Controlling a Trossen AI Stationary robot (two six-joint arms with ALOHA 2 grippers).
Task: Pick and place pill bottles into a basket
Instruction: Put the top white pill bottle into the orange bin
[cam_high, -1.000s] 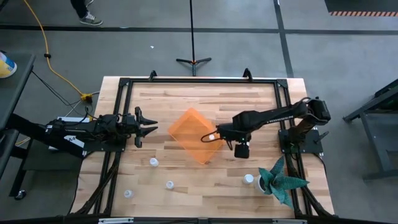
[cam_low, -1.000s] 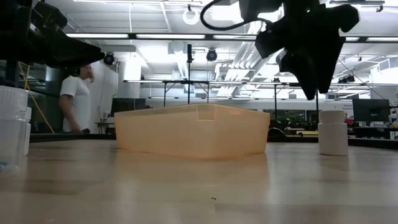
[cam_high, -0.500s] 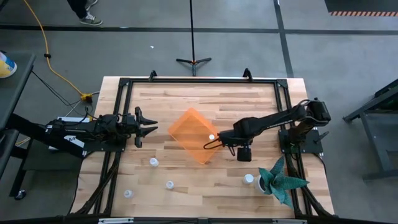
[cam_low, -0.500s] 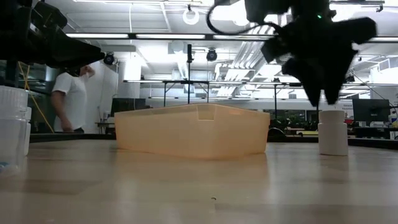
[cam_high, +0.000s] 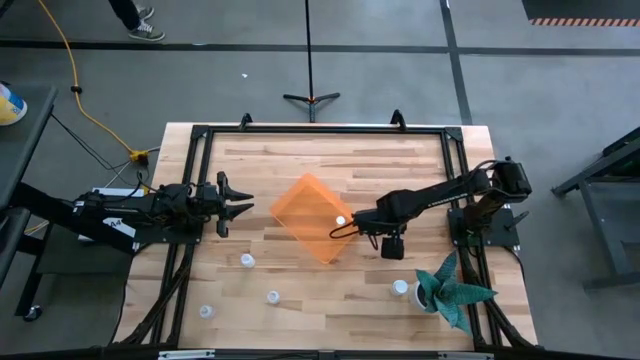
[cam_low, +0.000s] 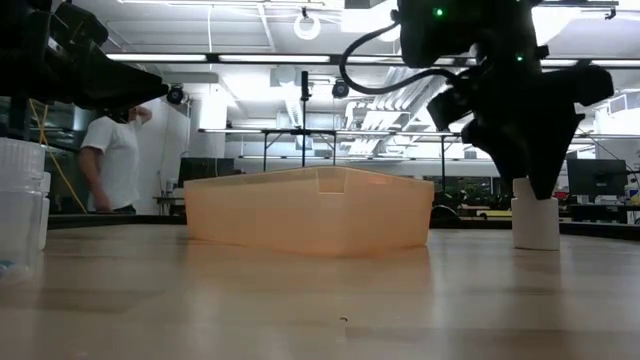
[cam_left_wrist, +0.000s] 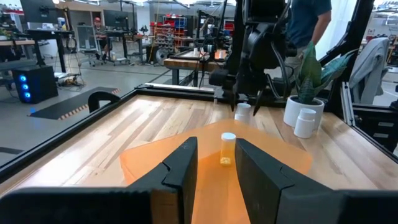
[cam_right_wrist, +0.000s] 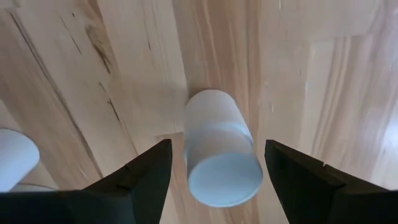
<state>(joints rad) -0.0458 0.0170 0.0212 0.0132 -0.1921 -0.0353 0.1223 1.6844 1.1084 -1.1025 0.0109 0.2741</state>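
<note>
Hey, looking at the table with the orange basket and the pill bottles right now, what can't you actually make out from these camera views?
- Inside of the basket, low view: its own near wall hides any contents.
- Pill bottle at right, low view: the right gripper covers its top.
- Labels on the loose pill bottles, high view: too small.
- Bottles at the left edge, low view: cut off and blurred.
- Left gripper: waits left of the basket.

Grey concrete floor surrounds the wooden table. A yellow cable crosses it. Ceiling strip lights are lit. Workbenches stand beyond; a person is present.
</note>
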